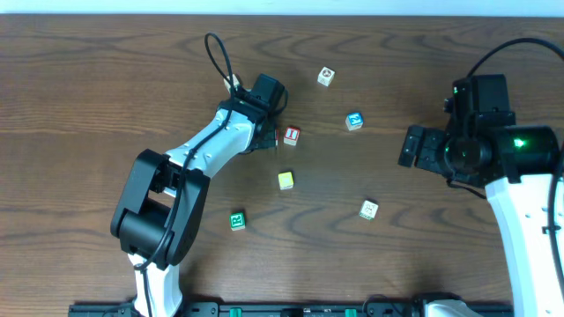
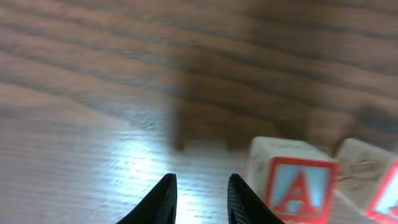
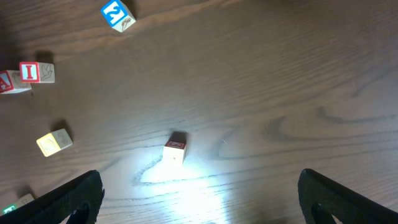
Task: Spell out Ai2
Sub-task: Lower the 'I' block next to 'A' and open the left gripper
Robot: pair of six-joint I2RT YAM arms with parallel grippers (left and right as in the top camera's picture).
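A and I placed, 2 to go.
The left gripper (image 2: 200, 202) is empty, jaws barely parted, just beside the A block (image 2: 298, 186) and I block (image 1: 291, 136), set side by side; farther off the 2 block (image 1: 354, 121) lies apart; the right gripper (image 3: 199, 186) hangs wide open, empty.

Looking low across a wood table (image 2: 93, 93), pretty blurry up top. Left gripper (image 2: 201, 180) poking in at the bottom edge, slim gap between the dark tips, nothing in it. Off to the right: A block (image 2: 297, 186) (red letter, red frame, bluish face), snug beside a second block (image 2: 364, 171), with another red-framed face cropped at the edge.
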